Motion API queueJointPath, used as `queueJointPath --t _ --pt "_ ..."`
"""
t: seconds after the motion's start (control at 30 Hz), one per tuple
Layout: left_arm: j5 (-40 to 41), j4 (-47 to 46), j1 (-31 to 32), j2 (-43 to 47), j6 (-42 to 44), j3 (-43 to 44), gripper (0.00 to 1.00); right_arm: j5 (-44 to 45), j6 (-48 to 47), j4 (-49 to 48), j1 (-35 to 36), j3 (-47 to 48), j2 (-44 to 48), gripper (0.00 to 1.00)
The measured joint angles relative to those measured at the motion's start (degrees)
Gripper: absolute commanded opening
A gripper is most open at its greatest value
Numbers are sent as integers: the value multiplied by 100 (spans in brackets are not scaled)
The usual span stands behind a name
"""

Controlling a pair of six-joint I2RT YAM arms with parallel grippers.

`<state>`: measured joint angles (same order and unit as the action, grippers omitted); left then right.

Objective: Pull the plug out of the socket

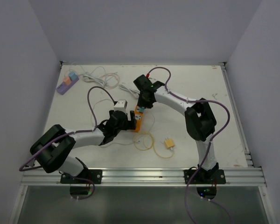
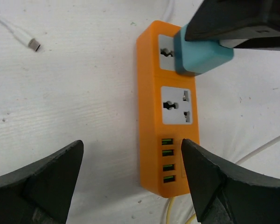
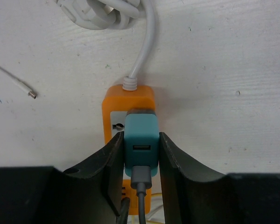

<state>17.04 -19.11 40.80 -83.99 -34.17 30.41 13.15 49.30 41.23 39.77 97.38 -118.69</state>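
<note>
Plug (image 3: 141, 144): teal block, sitting at the socket nearest the cord end of the orange power strip (image 2: 170, 133). It is on the socket face (can't tell from either wrist view if the pins are fully seated). A grey cable (image 3: 141, 186) runs out of its USB port.

Right end effector (image 3: 140, 139): clamped on the plug, one finger flat on each side, jaws partly closed to the plug's width.

Left end effector (image 2: 130, 144): wide open, holding nothing. Its fingers sit either side of the strip's USB end. The right finger (image 2: 205, 182) overlaps the strip's edge in view (contact unclear); the left one is clear of it over bare surface.

Strip: lies flat mid-surface (image 1: 200, 88) between the two arms. The second socket (image 2: 177, 106) is free, with four green USB ports (image 2: 167, 160) below it. Its white cord (image 3: 144, 46) leaves the far end towards a white cable coil (image 3: 98, 11).

Nearby:
- A loose white cable end (image 2: 35, 45) lies left of the strip, apart from it.
- A yellow cable loop (image 1: 147, 142) lies by the strip's USB end, with a yellow plug (image 1: 169, 143) just beside the loop.
- A purple power strip (image 1: 67, 83) is in the far left corner, well apart.
</note>
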Motion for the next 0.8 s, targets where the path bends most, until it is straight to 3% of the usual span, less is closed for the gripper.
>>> queueJointPath --t 0.33,0.53,0.63,0.8 --pt "599 -50 745 -90 610 304 85 92 20 149 48 162 -92 0" --pt "809 -90 920 -675 673 507 79 90 28 192 55 205 -116 0" --pt "925 -92 992 -994 619 551 70 90 61 192 57 205 -116 0" --pt "1086 -98 1060 -1191 503 649 28 94 127 175 61 236 -144 0"
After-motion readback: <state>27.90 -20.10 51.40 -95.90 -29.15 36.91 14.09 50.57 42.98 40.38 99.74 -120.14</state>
